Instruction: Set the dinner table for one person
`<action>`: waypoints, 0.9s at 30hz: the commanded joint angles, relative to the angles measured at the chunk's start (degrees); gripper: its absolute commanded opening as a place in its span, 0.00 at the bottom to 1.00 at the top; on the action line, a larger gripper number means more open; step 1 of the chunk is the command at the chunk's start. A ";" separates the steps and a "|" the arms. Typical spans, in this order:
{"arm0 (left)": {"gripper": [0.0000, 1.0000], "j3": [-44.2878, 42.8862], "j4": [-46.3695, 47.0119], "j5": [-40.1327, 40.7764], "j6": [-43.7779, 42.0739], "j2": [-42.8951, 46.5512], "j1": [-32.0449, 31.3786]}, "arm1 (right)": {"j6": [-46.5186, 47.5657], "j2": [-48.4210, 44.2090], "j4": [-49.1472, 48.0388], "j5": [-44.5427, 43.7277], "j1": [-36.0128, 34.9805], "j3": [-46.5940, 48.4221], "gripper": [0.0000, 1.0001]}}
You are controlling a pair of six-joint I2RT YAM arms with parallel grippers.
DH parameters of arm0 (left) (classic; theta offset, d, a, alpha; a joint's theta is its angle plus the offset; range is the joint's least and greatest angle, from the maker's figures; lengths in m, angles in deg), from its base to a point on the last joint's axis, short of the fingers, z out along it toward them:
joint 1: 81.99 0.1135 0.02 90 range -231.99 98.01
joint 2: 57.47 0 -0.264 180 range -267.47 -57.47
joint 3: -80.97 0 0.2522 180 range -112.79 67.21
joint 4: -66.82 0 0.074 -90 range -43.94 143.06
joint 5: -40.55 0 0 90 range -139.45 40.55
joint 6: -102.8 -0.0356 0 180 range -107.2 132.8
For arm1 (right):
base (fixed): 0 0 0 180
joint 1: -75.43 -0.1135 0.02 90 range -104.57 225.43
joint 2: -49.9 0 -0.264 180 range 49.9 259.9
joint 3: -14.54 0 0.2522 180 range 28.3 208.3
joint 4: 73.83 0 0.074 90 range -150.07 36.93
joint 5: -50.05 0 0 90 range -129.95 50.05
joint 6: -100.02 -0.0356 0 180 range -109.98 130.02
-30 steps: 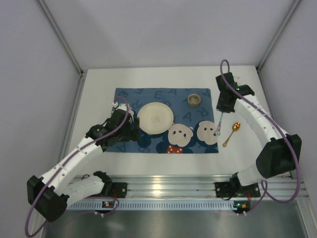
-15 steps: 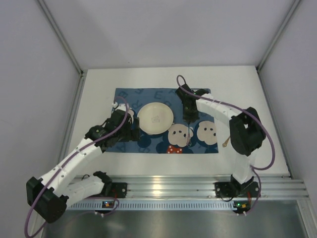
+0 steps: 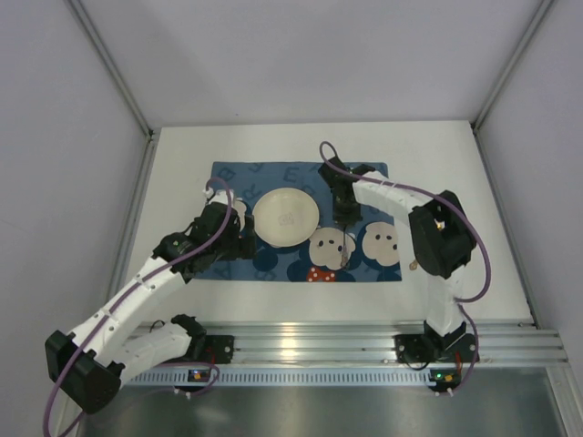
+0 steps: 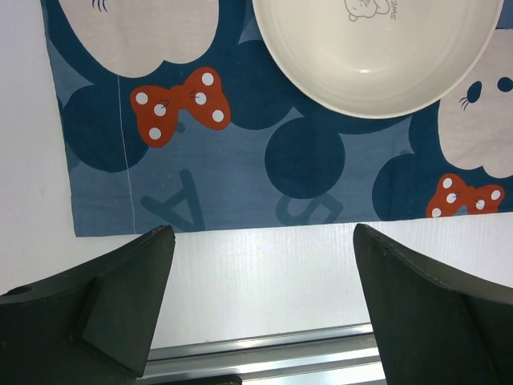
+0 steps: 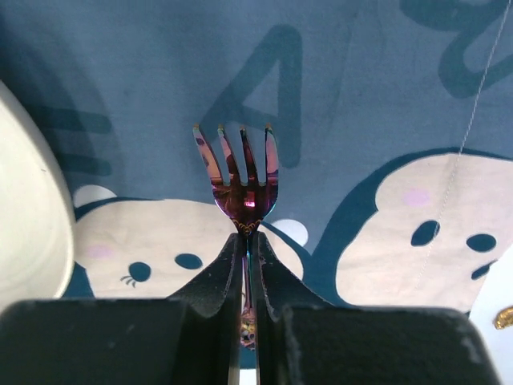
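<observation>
The white dinner table (image 3: 178, 173) carries a dark blue mouse placemat (image 3: 273, 266) with a cream plate (image 3: 286, 217) on it. My right gripper (image 3: 344, 217) is shut on an iridescent purple fork (image 3: 342, 248), held over the placemat just right of the plate. In the right wrist view the fork (image 5: 240, 172) sticks out past the gripper (image 5: 248, 241), tines forward. My left gripper (image 3: 237, 241) is open and empty at the plate's left. In the left wrist view the gripper (image 4: 263, 237) spans bare table (image 4: 264, 273) below the plate (image 4: 377, 56).
A gold spoon (image 3: 414, 265) lies on the table right of the placemat, mostly behind the right arm; a bit of it shows in the right wrist view (image 5: 503, 318). An aluminium rail (image 3: 310, 341) runs along the near edge. Grey walls enclose the table.
My right arm has swung left from the placemat's right edge to beside the plate, carrying the fork. It now hides the small cup. The left arm has barely moved.
</observation>
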 commanded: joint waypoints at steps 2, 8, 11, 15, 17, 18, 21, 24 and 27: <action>0.98 0.34 2.02 0.20 0.43 0.40 0.10 | 0.00 -0.99 -1.62 -0.27 -0.94 3.45 0.00; 0.98 -3.33 -1.66 1.95 0.43 0.93 0.19 | -1.14 -3.54 -1.09 5.42 -3.65 7.22 0.00; 0.99 -5.89 -4.56 4.41 -0.10 3.47 0.19 | -1.14 -2.14 -1.71 12.28 -7.60 14.07 0.00; 0.99 -8.18 -8.43 6.69 0.16 6.46 0.19 | -2.98 5.74 -4.95 23.33 -11.83 26.53 0.00; 0.99 -8.36 -9.40 7.32 1.39 7.69 0.19 | -5.44 9.18 -6.97 26.60 -13.33 29.80 0.00; 0.99 -8.36 -9.49 7.32 1.74 8.39 0.27 | -6.41 12.59 -9.16 29.58 -13.68 32.78 0.00; 0.99 -7.66 -9.58 6.70 3.24 10.94 0.27 | -10.45 18.49 -14.25 33.72 -15.00 37.44 0.00; 0.99 -7.74 -10.89 6.88 4.55 12.09 0.27 | -15.62 23.33 -18.83 35.66 -15.62 40.53 0.00; 0.99 -8.53 -12.65 7.05 5.96 12.97 0.27 | -18.97 26.85 -23.22 36.20 -15.71 42.21 0.00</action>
